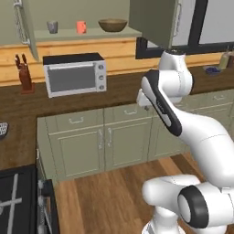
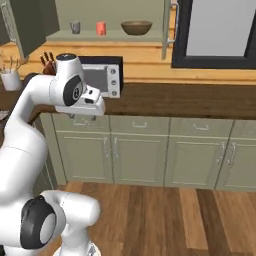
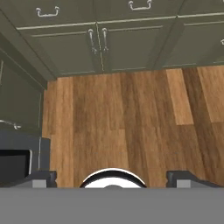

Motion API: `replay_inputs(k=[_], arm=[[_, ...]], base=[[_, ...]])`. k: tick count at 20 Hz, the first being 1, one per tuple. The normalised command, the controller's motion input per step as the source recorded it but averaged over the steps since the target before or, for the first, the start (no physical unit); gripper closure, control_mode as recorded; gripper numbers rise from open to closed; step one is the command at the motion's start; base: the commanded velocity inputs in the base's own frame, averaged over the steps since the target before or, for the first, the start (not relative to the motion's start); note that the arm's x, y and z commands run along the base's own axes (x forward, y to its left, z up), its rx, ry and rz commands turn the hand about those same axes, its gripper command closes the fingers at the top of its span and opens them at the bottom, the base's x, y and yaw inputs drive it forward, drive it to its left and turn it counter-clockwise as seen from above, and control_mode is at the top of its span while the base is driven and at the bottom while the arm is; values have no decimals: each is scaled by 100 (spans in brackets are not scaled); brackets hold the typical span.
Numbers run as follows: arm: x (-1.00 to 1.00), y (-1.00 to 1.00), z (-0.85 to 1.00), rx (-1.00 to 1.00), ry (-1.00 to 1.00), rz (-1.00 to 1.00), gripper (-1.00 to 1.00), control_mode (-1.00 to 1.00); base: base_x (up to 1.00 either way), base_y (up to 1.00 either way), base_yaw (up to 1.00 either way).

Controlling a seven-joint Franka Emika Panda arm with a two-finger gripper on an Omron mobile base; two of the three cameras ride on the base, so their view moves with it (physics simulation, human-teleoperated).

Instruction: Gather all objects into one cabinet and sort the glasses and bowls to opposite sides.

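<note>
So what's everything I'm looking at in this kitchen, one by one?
wall cabinet: one, olive-grey, doors open, above the counter
grey cup: one, left on the cabinet shelf
orange mug: one, shelf middle
wooden bowl: one, dark brown, shelf right
toaster oven: one, white, dark top, on the counter
knife block: one, reddish brown, left of the oven
base cabinets: olive-grey, under the counter
floor: wood planks
arm: one, white
gripper: open, empty, facing the floor
</note>
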Motion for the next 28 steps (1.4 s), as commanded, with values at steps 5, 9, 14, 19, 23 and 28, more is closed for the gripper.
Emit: replay_inputs(k=[5,9,14,19,23,28], arm=[[0,0,0,0,0,0,-100,100],[0,0,0,0,0,0,-100,100],[0,0,0,0,0,0,-100,100],[0,0,0,0,0,0,-100,100],[0,0,0,0,0,0,-100,100],[0,0,0,0,0,0,-100,100]], base=[[-24,-100,-6],[10,-100,23],[10,-100,24],[10,-100,18],[10,-100,18],[8,-100,19]])
